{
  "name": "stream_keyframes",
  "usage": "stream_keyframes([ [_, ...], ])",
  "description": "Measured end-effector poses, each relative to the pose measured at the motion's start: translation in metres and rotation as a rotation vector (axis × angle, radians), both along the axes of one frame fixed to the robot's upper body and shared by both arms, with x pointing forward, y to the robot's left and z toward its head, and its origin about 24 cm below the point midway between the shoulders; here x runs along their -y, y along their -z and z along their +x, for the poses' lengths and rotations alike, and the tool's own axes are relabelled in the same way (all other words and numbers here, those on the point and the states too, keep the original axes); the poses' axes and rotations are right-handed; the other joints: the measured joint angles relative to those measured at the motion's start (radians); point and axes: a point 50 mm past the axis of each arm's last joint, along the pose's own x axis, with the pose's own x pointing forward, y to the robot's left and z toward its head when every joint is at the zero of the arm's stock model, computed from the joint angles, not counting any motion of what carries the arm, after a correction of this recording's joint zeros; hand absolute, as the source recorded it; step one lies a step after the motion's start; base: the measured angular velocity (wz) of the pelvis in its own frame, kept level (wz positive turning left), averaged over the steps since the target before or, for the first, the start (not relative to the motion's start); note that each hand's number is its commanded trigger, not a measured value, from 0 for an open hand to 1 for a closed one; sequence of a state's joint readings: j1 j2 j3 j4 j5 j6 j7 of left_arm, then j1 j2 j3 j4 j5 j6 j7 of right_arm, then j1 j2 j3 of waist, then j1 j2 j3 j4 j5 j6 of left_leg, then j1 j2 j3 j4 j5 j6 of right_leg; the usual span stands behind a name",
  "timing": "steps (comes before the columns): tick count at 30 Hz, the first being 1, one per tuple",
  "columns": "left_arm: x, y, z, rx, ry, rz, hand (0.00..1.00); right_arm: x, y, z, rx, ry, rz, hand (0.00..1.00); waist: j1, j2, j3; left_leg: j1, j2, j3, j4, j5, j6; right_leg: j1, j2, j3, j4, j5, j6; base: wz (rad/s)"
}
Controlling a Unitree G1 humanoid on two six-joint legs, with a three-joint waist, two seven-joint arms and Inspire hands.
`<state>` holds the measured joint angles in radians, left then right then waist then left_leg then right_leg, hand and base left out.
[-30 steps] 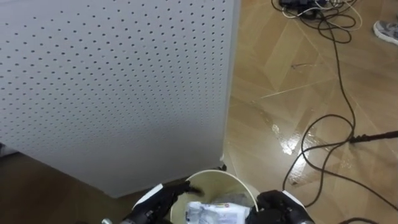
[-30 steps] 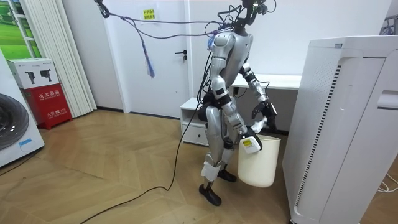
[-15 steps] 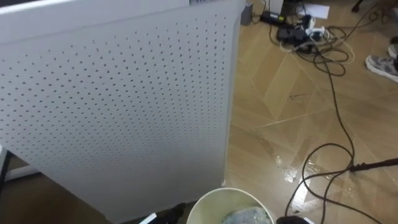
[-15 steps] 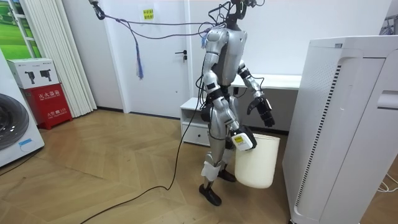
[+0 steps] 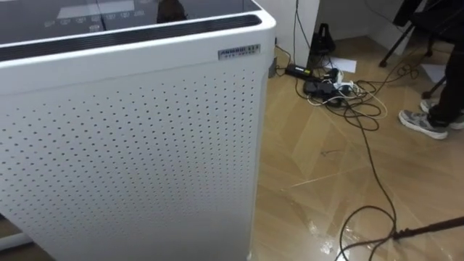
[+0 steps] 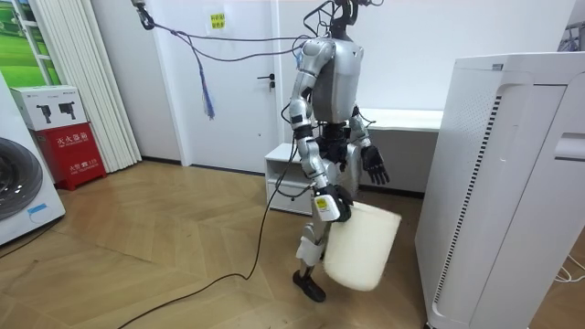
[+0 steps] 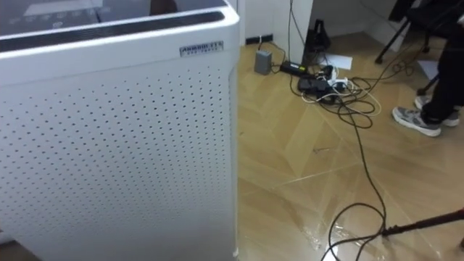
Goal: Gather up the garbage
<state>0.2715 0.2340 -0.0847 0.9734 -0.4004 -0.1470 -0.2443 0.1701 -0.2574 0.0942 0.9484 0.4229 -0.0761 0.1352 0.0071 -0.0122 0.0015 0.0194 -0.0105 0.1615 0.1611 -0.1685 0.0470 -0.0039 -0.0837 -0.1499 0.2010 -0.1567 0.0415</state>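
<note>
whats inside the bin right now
The bin hangs tilted from the right hand. Its white outer wall and rim show, but the mouth is turned from the room camera, so whatever is inside is hidden.

Purifier: white w/ fine dot grid. Bin: cream. Floor: tan wood, herringbone. Cables: black. Cabinet: red.
</note>
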Motion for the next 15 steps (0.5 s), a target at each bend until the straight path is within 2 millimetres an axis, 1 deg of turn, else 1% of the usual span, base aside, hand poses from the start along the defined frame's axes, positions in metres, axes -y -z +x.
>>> stream_keyframes([
  [1, -0.002, 0.002, -0.008, -0.022, -0.045, -0.001, 0.0, 0.002, 0.002, -0.005, -0.018, 0.022, -0.008, 1.0, 0.001, 0.001, 0.0007, 0.007, 0.001, 0.001, -0.002, -0.002, -0.001, 0.005, 0.001, 0.002, -0.001, 0.0, 0.0, -0.05],
  [2, -0.006, 0.003, -0.019, -0.05, -0.119, 0.004, 0.0, 0.005, 0.003, -0.015, -0.04, 0.054, -0.015, 1.0, 0.003, 0.002, 0.0008, 0.011, 0.002, 0.004, -0.003, -0.005, -0.002, 0.011, 0.003, 0.003, -0.004, -0.001, 0.0, -0.06],
  [4, -0.01, 0.004, -0.029, -0.072, -0.196, 0.016, 0.0, 0.007, 0.005, -0.025, -0.06, 0.107, -0.019, 1.0, 0.001, 0.0, 0.0024, 0.01, 0.004, 0.006, -0.003, -0.008, -0.003, 0.013, 0.005, 0.004, -0.013, -0.001, 0.0, -0.04],
  [5, -0.011, 0.006, -0.036, -0.097, -0.248, 0.02, 0.0, 0.008, 0.007, -0.031, -0.084, 0.144, -0.019, 1.0, 0.001, -0.004, 0.0043, 0.012, 0.005, 0.006, -0.005, -0.009, -0.003, 0.015, 0.006, 0.004, -0.015, -0.001, 0.0, 0.0],
  [7, -0.009, 0.009, -0.05, -0.153, -0.323, 0.033, 0.0, 0.01, 0.012, -0.046, -0.142, 0.2, -0.018, 1.0, 0.002, -0.006, 0.0054, 0.035, 0.006, 0.008, -0.012, -0.013, -0.006, 0.032, 0.009, 0.01, -0.018, -0.001, 0.0, -0.07],
  [8, -0.008, 0.01, -0.052, -0.164, -0.332, 0.035, 0.0, 0.01, 0.013, -0.048, -0.146, 0.216, -0.014, 1.0, 0.003, -0.005, 0.0065, 0.042, 0.007, 0.01, -0.012, -0.015, -0.007, 0.039, 0.011, 0.012, -0.02, -0.001, 0.0, -0.14],
  [9, -0.007, 0.011, -0.056, -0.187, -0.357, 0.039, 0.0, 0.008, 0.013, -0.049, -0.15, 0.229, -0.01, 1.0, 0.004, -0.005, 0.0043, 0.048, 0.009, 0.018, -0.012, -0.019, -0.008, 0.044, 0.014, 0.021, -0.023, -0.001, 0.0, -0.2],
  [10, -0.007, 0.012, -0.059, -0.211, -0.388, 0.039, 0.0, 0.007, 0.015, -0.049, -0.159, 0.231, -0.006, 1.0, 0.005, -0.006, 0.0049, 0.055, 0.012, 0.026, -0.013, -0.02, -0.01, 0.049, 0.017, 0.028, -0.024, -0.001, -0.001, -0.18],
  [11, -0.006, 0.013, -0.061, -0.224, -0.405, 0.039, 0.0, 0.006, 0.016, -0.05, -0.167, 0.239, -0.003, 1.0, 0.004, -0.006, 0.0056, 0.06, 0.013, 0.026, -0.014, -0.02, -0.01, 0.057, 0.018, 0.029, -0.028, -0.001, -0.001, -0.13],
  [12, -0.006, 0.013, -0.065, -0.244, -0.44, 0.037, 0.0, 0.006, 0.017, -0.054, -0.185, 0.257, 0.004, 1.0, 0.003, -0.007, 0.0036, 0.067, 0.014, 0.028, -0.016, -0.023, -0.012, 0.065, 0.02, 0.037, -0.032, -0.002, -0.002, -0.03],
  [15, -0.005, 0.015, -0.073, -0.288, -0.491, 0.033, 0.0, 0.006, 0.018, -0.06, -0.216, 0.292, 0.017, 1.0, 0.003, -0.013, 0.0028, 0.08, 0.014, 0.028, -0.017, -0.025, -0.013, 0.073, 0.021, 0.038, -0.033, -0.005, -0.003, -0.01],
])
